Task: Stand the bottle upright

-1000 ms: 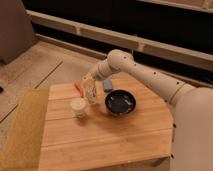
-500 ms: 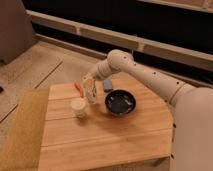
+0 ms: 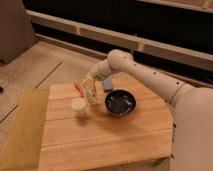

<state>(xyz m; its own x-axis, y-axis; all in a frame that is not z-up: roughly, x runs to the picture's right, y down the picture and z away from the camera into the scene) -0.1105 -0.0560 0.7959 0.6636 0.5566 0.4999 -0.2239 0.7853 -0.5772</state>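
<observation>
Jaws clenched on the bottle point(image 3: 90, 90); the gripper point(image 3: 88, 83) sits at its upper end, over the table's point(image 3: 100, 145) far left part. Bottle stands near-vertical, base at or just above the wood, between the white cup point(image 3: 79, 107) and dark bowl point(image 3: 120, 102). Judged nearly done: release and withdrawal remain.

Warm, dim indoor light falls from above — the worktop point(image 3: 105, 135) glows orange-brown while the far wall sits almost black. Soft shadows pool under the bowl point(image 3: 120, 102) and cup point(image 3: 79, 107). Everything is blurred and blocky; the gripper point(image 3: 89, 86), over the worktop's far left, smears into the bottle point(image 3: 90, 90).
</observation>
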